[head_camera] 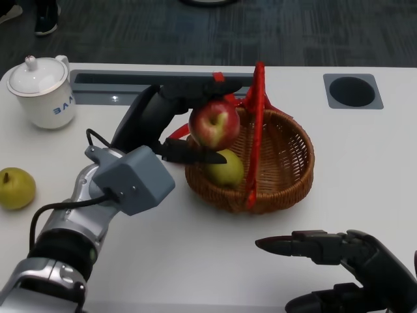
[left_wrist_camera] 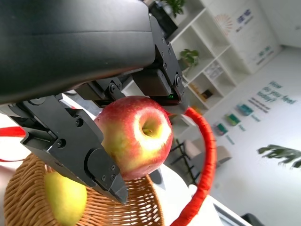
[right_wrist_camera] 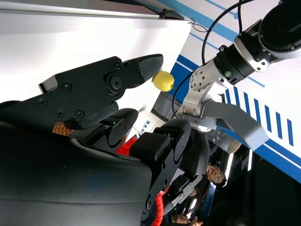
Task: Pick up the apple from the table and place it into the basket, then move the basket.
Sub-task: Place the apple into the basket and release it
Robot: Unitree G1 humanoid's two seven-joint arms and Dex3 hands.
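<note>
While the apple (head_camera: 214, 124) hangs in the air over the far-left rim of the basket (head_camera: 287, 166), we hold it in our left hand (head_camera: 171, 120), fingers clamped on it from above and below. From the left wrist view the grip looks firm: the apple (left_wrist_camera: 136, 136) sits between the black fingers (left_wrist_camera: 84, 155) with its stem dimple facing the camera, and the wicker bowl lies beneath it.

Inside the basket already rests a yellow-green fruit (head_camera: 226, 168), just under and slightly to the right of the apple. The red handle (head_camera: 255, 130) arches over the basket's middle, close to the apple's right side.

We judge the placing step is in hand: the apple is lifted off the counter (head_camera: 195, 261) and not yet let go. Our next move, as we see it, calls for lowering the apple into the bare wicker beside the yellow-green fruit, keeping clear of the red handle, then spreading the fingers so it settles rather than drops. After that the basket still has to be moved.

Our right hand (head_camera: 345, 257) waits low over the counter near the front edge, well apart from the basket, its fingers spread and holding nothing. Farther out, a white lidded cup (head_camera: 40, 91) stands at the far left, and a second yellow-green fruit (head_camera: 14, 188) lies at the left edge.
</note>
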